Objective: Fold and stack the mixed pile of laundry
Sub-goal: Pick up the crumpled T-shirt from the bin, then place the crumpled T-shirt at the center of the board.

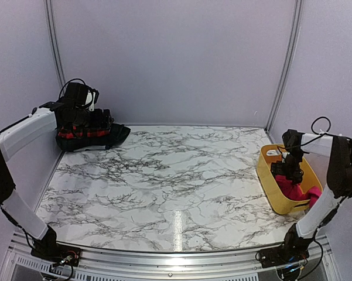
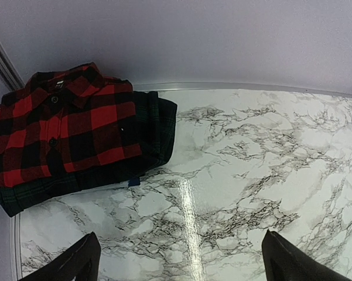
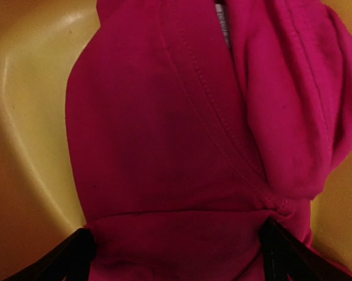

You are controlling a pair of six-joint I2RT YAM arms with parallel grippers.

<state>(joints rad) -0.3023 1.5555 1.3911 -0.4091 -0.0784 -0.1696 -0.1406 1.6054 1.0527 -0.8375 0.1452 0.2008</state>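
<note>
The marble counter [image 1: 164,175] carries a yellow tub [image 1: 268,186] at its right edge, and everything else is placed from that tub. Well away from it, at the opposite back corner, a folded red-and-black checked shirt [image 2: 64,129] lies flat on a folded dark green-black plaid garment [image 2: 161,126]; these two look already stacked. Inside the tub the magenta-pink garment [image 3: 176,134] lies crumpled and unfolded, one edge spilling over the tub's near rim.

The right tool [image 3: 176,249] is down in the tub with its fingers spread wide on either side of the pink cloth, not closed on anything. The cloth lies directly ahead of it, its stitched seam running away from the tool. The right arm is clearly the nearer one.

The left tool [image 2: 181,254] is far from the tub, beside the stack, fully open and holding nothing.
</note>
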